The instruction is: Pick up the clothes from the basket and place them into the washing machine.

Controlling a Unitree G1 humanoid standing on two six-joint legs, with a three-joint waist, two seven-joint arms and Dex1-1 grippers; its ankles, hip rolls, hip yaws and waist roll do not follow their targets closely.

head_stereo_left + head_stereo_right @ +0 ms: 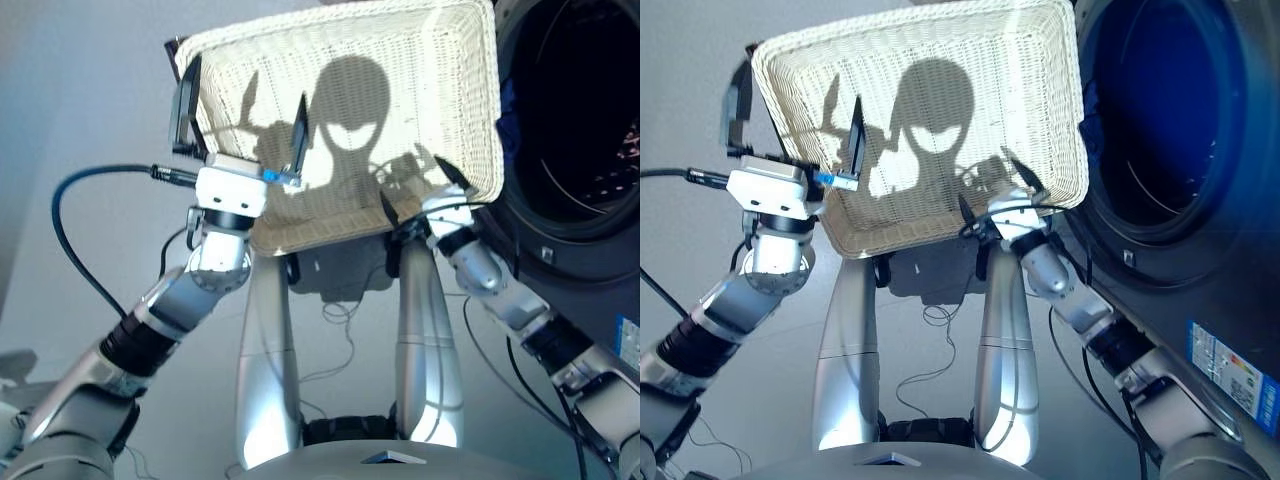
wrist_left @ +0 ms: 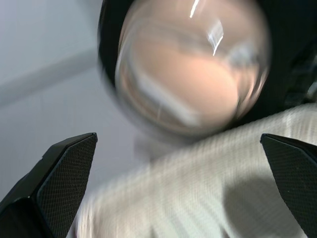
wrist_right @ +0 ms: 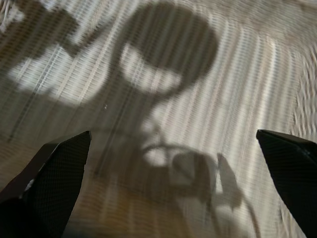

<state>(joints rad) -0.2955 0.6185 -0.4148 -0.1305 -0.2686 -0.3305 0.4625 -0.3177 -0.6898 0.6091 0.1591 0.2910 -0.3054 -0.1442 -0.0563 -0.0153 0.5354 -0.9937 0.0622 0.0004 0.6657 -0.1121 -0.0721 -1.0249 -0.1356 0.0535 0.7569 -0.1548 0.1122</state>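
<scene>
Basket (image 1: 340, 60) bare inside, just left of washing machine (image 1: 590, 230). Navy cloth (image 1: 508, 118) at drum edge. Left tool (image 1: 243, 130) wide open, holding nothing, over basket's left rim. Right tool (image 1: 418, 190) wide open, holding nothing, at near rim. Round glass door (image 2: 193, 69) only in left wrist view. Blue cable (image 1: 75, 215) far left.

You see the cream-white woven wicker basket (image 1: 440, 60) lying bare inside, no garment on its weave, its right rim just beside the dark grey washing machine (image 1: 1230, 250), whose round drum hole gapes open with a bit of navy blue cloth (image 1: 508, 118) at its left edge.
</scene>
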